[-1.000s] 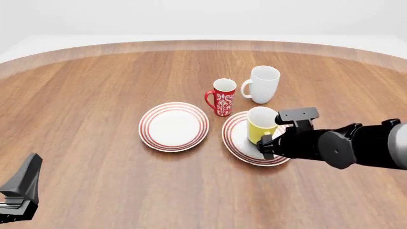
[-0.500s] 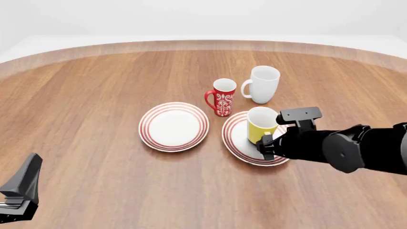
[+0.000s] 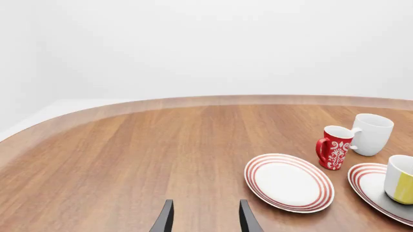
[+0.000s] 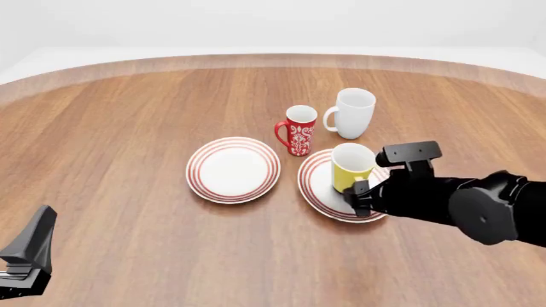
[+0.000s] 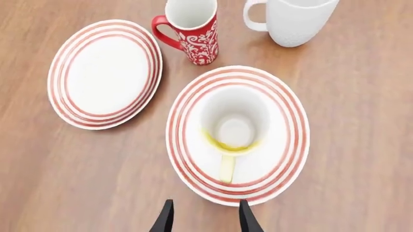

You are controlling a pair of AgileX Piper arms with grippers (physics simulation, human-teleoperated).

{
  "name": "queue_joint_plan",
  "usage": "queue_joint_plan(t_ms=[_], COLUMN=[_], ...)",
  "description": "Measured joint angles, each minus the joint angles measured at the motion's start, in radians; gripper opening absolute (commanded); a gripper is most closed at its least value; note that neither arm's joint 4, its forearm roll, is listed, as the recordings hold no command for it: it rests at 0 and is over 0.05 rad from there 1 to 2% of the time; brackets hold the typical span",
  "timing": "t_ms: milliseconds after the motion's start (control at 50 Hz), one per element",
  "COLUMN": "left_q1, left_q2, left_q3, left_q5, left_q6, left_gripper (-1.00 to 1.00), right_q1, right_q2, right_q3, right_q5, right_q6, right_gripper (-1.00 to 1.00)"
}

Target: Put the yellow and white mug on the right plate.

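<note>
Right jaws (image 5: pixel 201 216) gape above the yellow and white mug (image 5: pixel 233 126).

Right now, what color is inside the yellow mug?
White inside, clearest in the right wrist view.

R arm (image 4: pixel 461 198) is showing as matte black w/ bulky rounded joint housings and a boxy block on top near the wrist. L gripper (image 4: pixel 25 256) is showing dark grey angular casing. Fingers (image 5: pixel 166 220) are looking thin, black, tapered.
</note>
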Motion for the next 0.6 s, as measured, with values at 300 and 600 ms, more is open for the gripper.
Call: queue_joint_plan(t_ms=[300,600], left_q1=[0.000,0.000], left_q2=[0.000,0.000], left_q3=[0.000,0.000], left_q5=[0.000,0.000], left_q6=[0.000,0.000], left_gripper=[1.00,1.00], right_q1=[0.018,0.043], right_q2=[-0.138,-0.268], right_q3=[0.029,0.054], right_q5=[0.071,0.141], right_q6=[0.007,0.012], right_gripper=[1.00,1.00])
